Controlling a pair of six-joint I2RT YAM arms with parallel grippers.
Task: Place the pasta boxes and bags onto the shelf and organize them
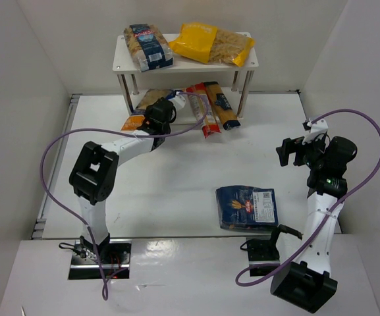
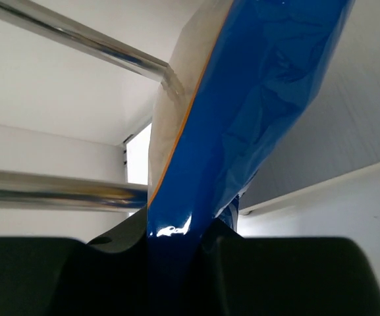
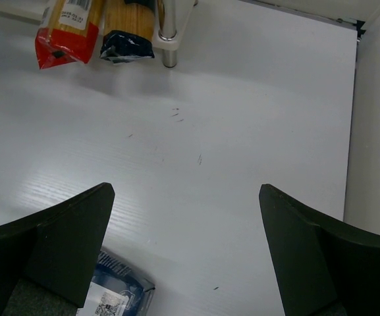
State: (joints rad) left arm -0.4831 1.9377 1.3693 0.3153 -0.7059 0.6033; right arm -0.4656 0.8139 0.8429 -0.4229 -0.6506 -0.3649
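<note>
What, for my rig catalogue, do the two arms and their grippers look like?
Both have white links and bulky black joint housings. The left arm and right arm each trail a looping purple cable. The left gripper and right gripper are black, with two broad fingers each. A small green light shows on the right arm.

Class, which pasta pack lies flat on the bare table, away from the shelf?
The dark blue pack near the right arm; every other pack sits on or against the shelf.

Flat dark blue pack (image 3: 120,286) cut at bottom edge (label unreadable).
</note>
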